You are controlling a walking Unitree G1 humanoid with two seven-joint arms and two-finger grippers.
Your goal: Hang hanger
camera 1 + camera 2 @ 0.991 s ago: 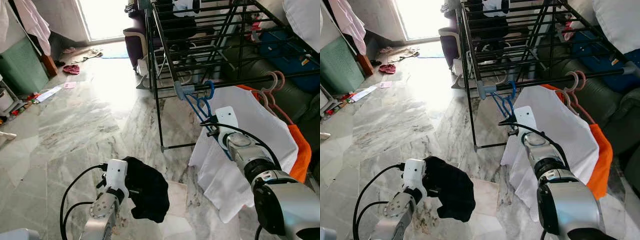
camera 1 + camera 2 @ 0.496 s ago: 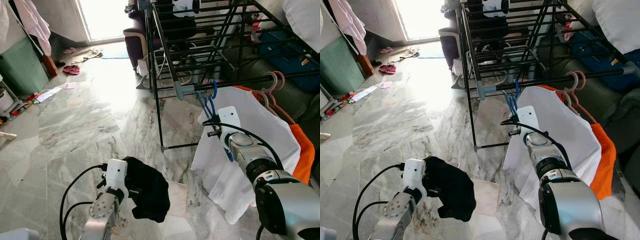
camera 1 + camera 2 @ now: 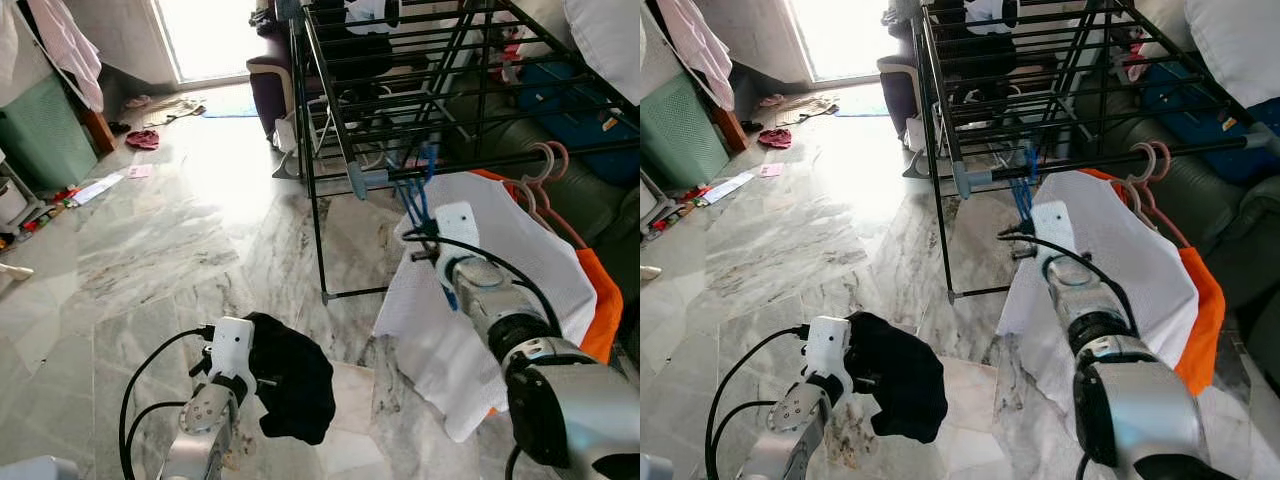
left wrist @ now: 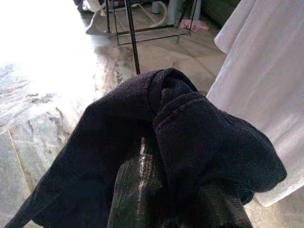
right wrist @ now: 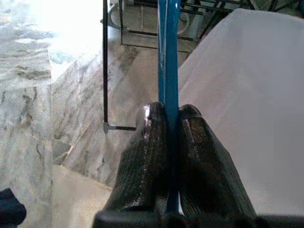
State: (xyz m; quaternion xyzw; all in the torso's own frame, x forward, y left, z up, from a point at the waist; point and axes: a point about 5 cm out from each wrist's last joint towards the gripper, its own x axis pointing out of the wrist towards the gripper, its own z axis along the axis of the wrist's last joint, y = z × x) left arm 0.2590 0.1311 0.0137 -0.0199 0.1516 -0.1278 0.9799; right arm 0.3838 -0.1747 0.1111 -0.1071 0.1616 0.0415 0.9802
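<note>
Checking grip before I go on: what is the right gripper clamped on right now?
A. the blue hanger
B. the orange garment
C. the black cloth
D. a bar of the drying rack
A: in the right wrist view the right gripper has its two black fingers pressed together on the blue hanger, which carries nothing; the black cloth is in the left gripper.

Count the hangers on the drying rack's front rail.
3: the blue hanger carrying nothing, pinched in the right gripper, and two pink hangers further right. Others may be hidden.
</note>
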